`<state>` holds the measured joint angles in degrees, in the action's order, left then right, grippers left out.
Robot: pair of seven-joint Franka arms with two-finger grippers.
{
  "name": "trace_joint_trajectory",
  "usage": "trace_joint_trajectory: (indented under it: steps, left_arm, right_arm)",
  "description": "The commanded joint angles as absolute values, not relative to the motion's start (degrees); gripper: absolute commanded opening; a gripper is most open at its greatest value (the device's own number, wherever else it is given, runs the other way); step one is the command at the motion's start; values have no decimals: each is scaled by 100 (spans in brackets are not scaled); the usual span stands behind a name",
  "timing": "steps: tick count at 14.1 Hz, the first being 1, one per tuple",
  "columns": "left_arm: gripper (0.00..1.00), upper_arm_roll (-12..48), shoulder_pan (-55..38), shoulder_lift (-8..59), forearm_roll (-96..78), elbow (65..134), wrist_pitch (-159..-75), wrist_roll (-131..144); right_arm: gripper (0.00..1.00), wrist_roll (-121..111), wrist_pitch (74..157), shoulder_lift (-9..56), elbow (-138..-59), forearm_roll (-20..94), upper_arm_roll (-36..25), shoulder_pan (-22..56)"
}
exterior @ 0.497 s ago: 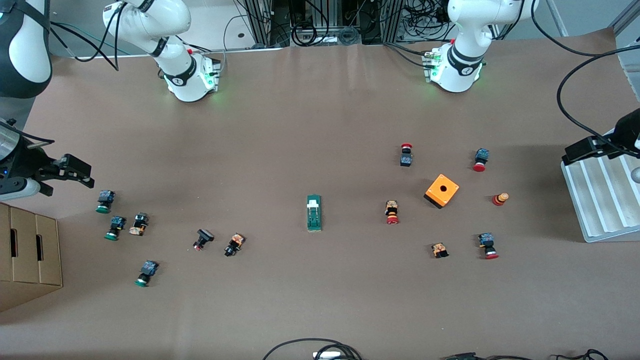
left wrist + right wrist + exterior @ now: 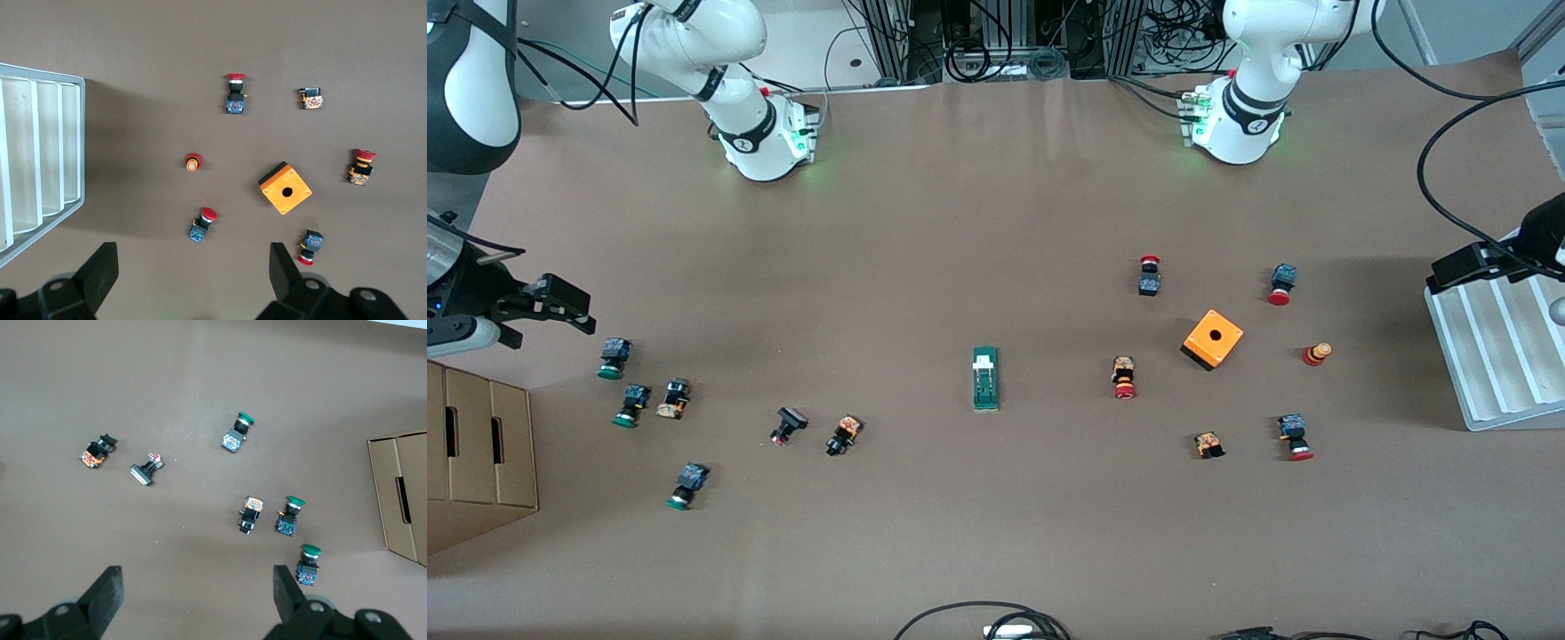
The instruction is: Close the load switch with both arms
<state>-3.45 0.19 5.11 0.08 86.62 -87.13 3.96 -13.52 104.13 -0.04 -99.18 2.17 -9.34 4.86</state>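
Note:
The load switch [image 2: 985, 379], a narrow green block with a white lever tab at its end farther from the front camera, lies near the middle of the table. It shows in neither wrist view. My right gripper [image 2: 562, 307] hangs open and empty over the right arm's end of the table, above several green-capped push buttons [image 2: 613, 357]. Its fingers [image 2: 107, 590] are spread wide over bare table. My left gripper [image 2: 1463, 265] hangs open and empty over the left arm's end, by the white ribbed tray [image 2: 1498, 373]. Its fingers [image 2: 101, 267] are wide apart.
An orange square box with a hole [image 2: 1213, 339] and several red-capped push buttons [image 2: 1124, 377] lie toward the left arm's end. Black and green push buttons [image 2: 845, 434] lie toward the right arm's end. A cardboard box [image 2: 480, 449] stands at that end. Cables [image 2: 983, 618] lie at the near edge.

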Motion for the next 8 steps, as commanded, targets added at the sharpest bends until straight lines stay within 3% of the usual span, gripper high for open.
trace_joint_trajectory:
  steps: [1,8]
  left_arm:
    - [100,-334,35,571,-62,8596,-8736,457]
    - [100,-299,-18,642,9,8578,-8867,501]
  right_arm:
    - [100,-1354,10433,-26,-9905,343,-949,492]
    - [100,-1354,10450,-9,-9896,343,-949,492]
